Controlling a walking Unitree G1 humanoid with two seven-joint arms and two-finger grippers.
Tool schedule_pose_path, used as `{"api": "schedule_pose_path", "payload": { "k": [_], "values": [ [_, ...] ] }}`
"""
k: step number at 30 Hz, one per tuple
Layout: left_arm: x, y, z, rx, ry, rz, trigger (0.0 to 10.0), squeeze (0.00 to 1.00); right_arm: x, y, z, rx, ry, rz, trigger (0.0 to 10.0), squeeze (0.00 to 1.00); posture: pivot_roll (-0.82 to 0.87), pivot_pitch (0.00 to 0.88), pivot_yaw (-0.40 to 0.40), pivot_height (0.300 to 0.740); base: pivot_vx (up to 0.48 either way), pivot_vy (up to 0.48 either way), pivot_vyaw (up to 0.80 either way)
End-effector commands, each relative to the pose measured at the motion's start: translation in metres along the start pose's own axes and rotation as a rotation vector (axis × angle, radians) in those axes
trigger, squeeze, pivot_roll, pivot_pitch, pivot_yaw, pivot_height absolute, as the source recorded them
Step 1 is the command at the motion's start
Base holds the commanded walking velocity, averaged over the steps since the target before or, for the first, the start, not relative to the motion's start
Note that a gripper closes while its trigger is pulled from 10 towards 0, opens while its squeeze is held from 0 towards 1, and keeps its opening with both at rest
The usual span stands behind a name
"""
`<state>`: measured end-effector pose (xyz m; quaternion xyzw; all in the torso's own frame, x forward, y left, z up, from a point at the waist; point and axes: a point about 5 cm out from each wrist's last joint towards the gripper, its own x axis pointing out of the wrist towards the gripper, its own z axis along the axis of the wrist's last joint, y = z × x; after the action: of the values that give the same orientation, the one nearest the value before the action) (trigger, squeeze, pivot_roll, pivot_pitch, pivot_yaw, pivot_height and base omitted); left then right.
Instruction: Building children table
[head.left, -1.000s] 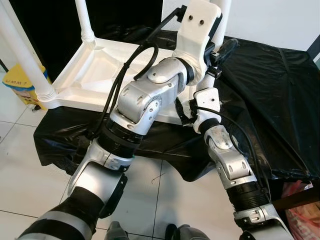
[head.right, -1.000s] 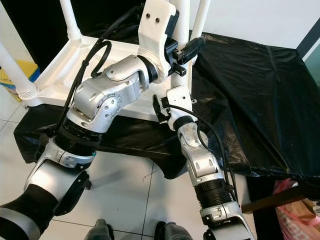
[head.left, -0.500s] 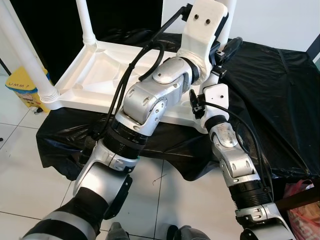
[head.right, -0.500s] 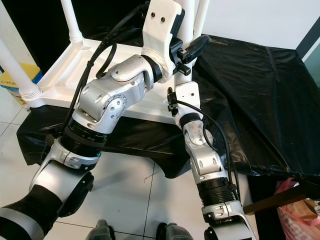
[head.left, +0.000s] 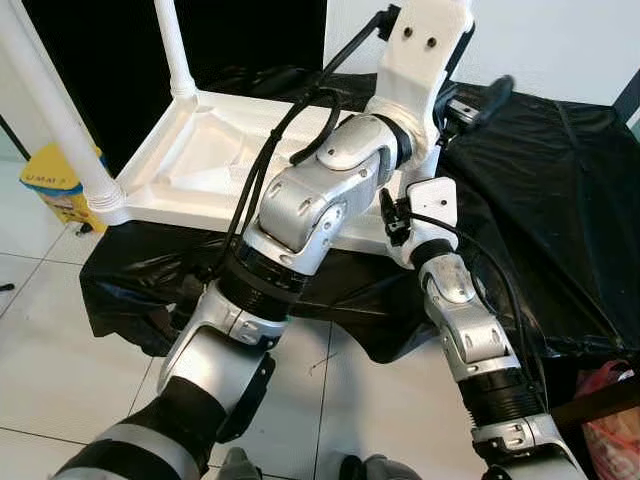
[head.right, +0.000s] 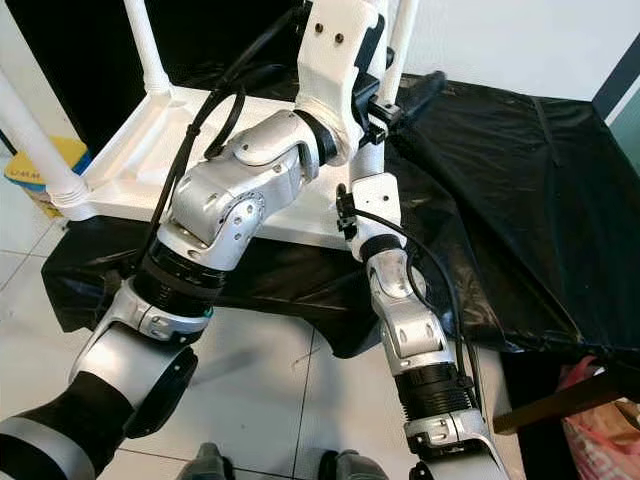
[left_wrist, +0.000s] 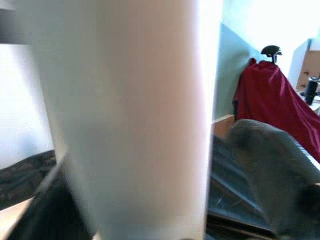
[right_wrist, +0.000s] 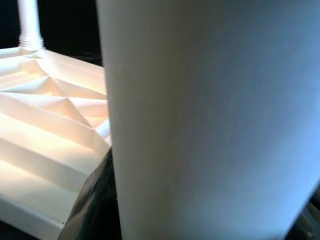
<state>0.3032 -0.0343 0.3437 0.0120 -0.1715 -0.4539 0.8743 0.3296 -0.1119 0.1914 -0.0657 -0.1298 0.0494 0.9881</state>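
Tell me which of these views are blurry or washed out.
Left wrist view: the white table leg is a close, soft blur, with bright glare at the top right. Right wrist view: the leg is out of focus, the tabletop underside sharper. Both eye views are sharp and evenly lit.

Place: I seem to be in a home or work room.
Evidence: tiled floor (head.left: 60, 330), white wall (head.right: 520, 40), black plastic sheet (head.left: 560, 180), red cloth (left_wrist: 272, 112) draped over a chair.
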Motion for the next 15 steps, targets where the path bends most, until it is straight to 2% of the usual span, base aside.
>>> {"api": "schedule_pose_path", "payload": {
  "k": [1,2,3,7,8,15],
  "values": [
    [0.002,-0.004,0.0,0.016,-0.003,-0.043,10.0,1.0,-0.001,-0.004,0.0,0.013,0.004,-0.027,10.0,0.0,-0.02,0.032,-0.061,0.74,0.0,0.0,0.0],
    [0.002,-0.004,0.0,0.016,-0.003,-0.043,10.0,1.0,-0.001,-0.004,0.0,0.013,0.004,-0.027,10.0,0.0,-0.02,0.032,-0.061,0.74,0.0,0.0,0.0],
    [0.0,-0.004,-0.002,0.032,-0.002,-0.038,10.0,0.0,-0.001,-0.008,-0.002,0.019,0.013,-0.053,10.0,0.0,-0.02,0.033,-0.057,0.74,0.0,0.0,0.0],
    [-0.002,-0.002,-0.005,0.051,-0.006,-0.025,10.0,0.0,-0.002,-0.011,-0.003,0.032,0.02,-0.081,10.0,0.0,-0.02,0.035,-0.057,0.74,0.0,0.0,0.0],
    [-0.007,0.003,-0.008,0.097,-0.04,0.041,10.0,0.0,-0.002,-0.019,-0.006,0.044,0.03,-0.132,10.0,0.0,-0.01,0.037,-0.058,0.74,0.0,0.0,0.0],
    [-0.018,0.005,-0.017,0.124,-0.071,0.114,10.0,0.0,-0.001,-0.028,-0.011,0.057,0.041,-0.187,10.0,0.0,0.0,0.053,-0.064,0.74,0.0,0.0,0.0]
  ]
}}
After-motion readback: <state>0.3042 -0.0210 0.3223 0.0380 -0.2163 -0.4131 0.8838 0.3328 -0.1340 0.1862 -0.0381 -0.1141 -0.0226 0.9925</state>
